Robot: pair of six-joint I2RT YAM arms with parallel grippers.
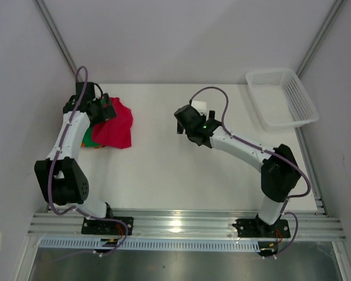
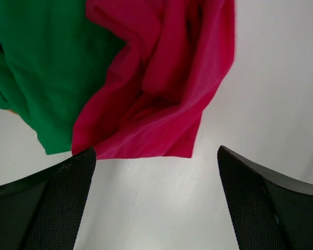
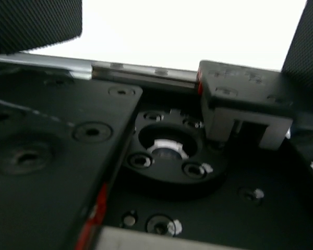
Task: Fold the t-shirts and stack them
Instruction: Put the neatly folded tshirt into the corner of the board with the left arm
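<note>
**Left fingers** (image 2: 47, 208): released, spread wide, nothing between them. Bare counter (image 2: 161, 208) fills the gap between the two tips.

- Just ahead of the tips lies the crimson shirt (image 2: 161, 88), crumpled in loose folds. Its near hem runs across the far end of the gap and ends next to one fingertip. Whether that tip touches the cloth cannot be told.
- Ahead of that same finger, and outward of it, lies the green shirt (image 2: 41, 67). The crimson cloth overlaps its inner edge.
- A sliver of orange shirt (image 2: 10, 110) shows at the outer edge of the green shirt.
- In the top view the fingers stand over one corner of this pile. The pile spreads from under them toward the middle of the counter.

**Right fingers** (image 3: 36, 23): released, spread wide, nothing between them.

- Close to the wrist camera are black plates (image 3: 41, 156) with screw heads, blurred.
- Beyond the plates a metal rail (image 3: 141, 70) crosses the view.
- Beyond the rail, white counter shows between the two fingers.
- In the top view these fingers hang over bare counter near the middle, well apart from the shirts and from the left fingers.

**Beyond the right fingers**: a white mesh basket (image 1: 270, 72) stands upright at the far corner of the counter. It is on the side away from the shirts and well apart from both sets of fingers.
</note>
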